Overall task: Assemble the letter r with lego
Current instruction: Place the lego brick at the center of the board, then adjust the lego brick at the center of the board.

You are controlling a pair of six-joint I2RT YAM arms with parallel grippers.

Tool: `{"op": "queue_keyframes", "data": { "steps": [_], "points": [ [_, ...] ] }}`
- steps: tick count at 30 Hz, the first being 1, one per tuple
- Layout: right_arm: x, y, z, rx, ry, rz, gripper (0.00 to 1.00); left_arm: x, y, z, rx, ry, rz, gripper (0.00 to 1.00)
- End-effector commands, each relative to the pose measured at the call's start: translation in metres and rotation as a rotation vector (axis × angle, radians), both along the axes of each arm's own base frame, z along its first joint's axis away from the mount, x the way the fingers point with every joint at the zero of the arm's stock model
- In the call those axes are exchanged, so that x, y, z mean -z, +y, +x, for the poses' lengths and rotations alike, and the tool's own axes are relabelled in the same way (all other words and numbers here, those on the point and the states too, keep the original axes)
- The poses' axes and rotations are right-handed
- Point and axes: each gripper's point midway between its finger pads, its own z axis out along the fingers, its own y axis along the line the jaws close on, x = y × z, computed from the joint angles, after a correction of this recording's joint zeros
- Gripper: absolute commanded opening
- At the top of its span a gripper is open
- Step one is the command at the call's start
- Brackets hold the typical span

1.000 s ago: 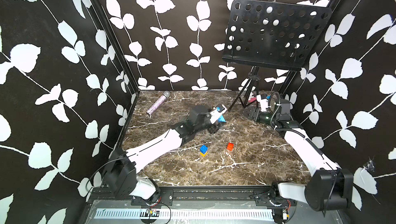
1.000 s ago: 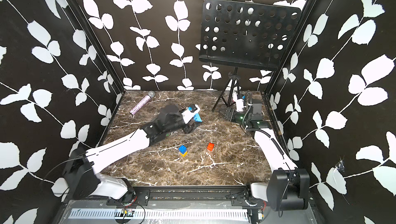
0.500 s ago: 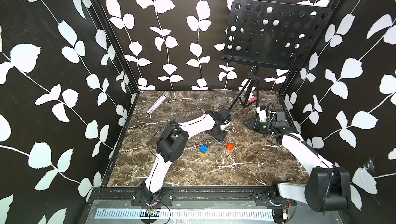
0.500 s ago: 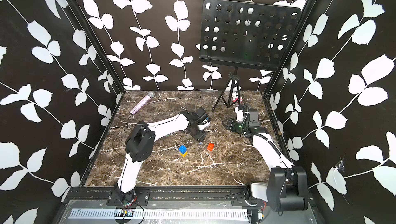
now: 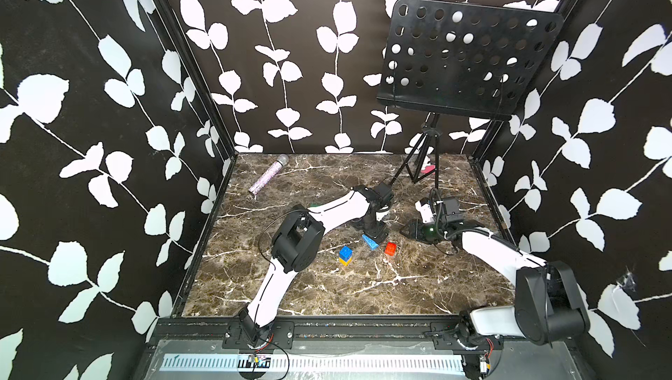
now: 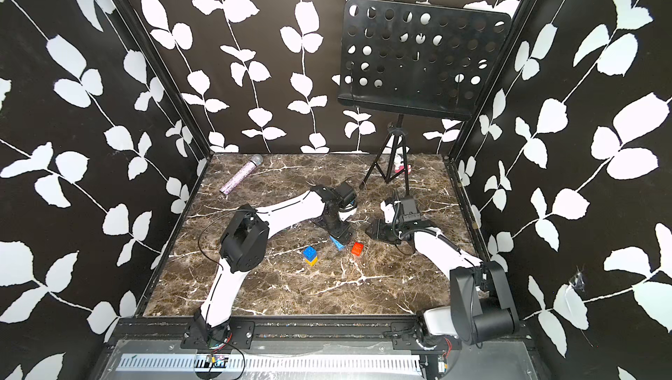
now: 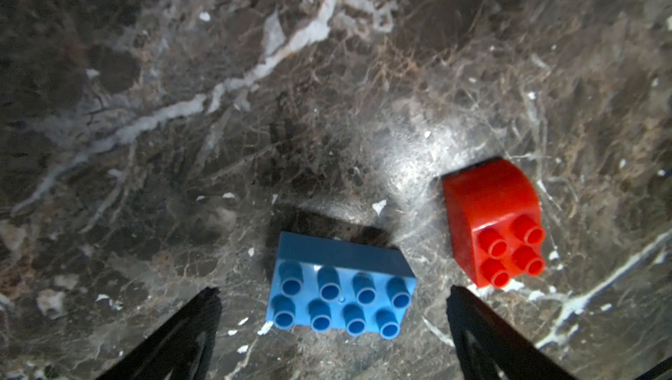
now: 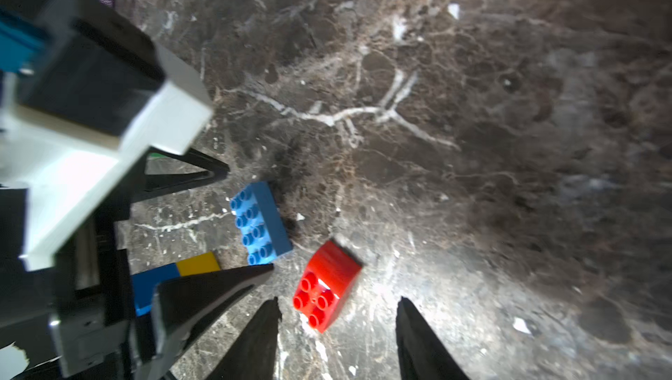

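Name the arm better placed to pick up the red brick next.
Right. The right gripper is open and lined up on the red brick; the left gripper hangs open over the light blue brick.

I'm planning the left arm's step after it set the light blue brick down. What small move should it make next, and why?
Probably lift the left gripper straight up. Its jaws stand open with the light blue brick lying flat, studs up, on the table between them, touching neither. The red brick lies close beside the gripper, so a sideways exit might knock it.
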Motion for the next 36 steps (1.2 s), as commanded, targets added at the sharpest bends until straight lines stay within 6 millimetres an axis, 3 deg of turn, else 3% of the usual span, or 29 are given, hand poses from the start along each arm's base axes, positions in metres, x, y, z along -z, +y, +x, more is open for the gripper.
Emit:
{"op": "queue_keyframes", "data": {
  "steps": [1, 3, 7, 11, 15, 23, 32, 36],
  "points": [
    [-0.01, -0.004, 0.002, -0.015, -0.042, -0.046, 0.48, -0.029, -0.006, 0.005, -0.021, -0.063, -0.074, 0.99],
    [-0.009, -0.004, 0.002, -0.028, -0.038, -0.071, 0.44, -0.049, -0.003, 0.017, -0.063, -0.134, -0.125, 0.99],
    [0.005, 0.0, -0.008, -0.057, 0.01, -0.118, 0.34, -0.11, 0.008, 0.04, -0.177, -0.296, -0.359, 0.99],
    [0.024, 0.001, -0.033, -0.07, 0.053, -0.171, 0.28, -0.146, 0.047, 0.05, -0.314, -0.328, -0.525, 0.99],
    [0.046, 0.008, -0.053, -0.082, 0.112, -0.194, 0.24, -0.161, 0.076, 0.051, -0.348, -0.393, -0.531, 0.99],
    [0.058, 0.043, -0.05, -0.099, 0.118, -0.16, 0.2, -0.189, 0.111, 0.048, -0.397, -0.532, -0.471, 0.99],
    [0.052, 0.081, -0.006, -0.114, 0.041, -0.105, 0.18, -0.186, 0.145, 0.039, -0.455, -0.588, -0.417, 0.99],
    [0.028, 0.106, 0.006, -0.166, 0.03, -0.007, 0.17, -0.181, 0.158, 0.033, -0.476, -0.595, -0.375, 0.99]
  ]
}}
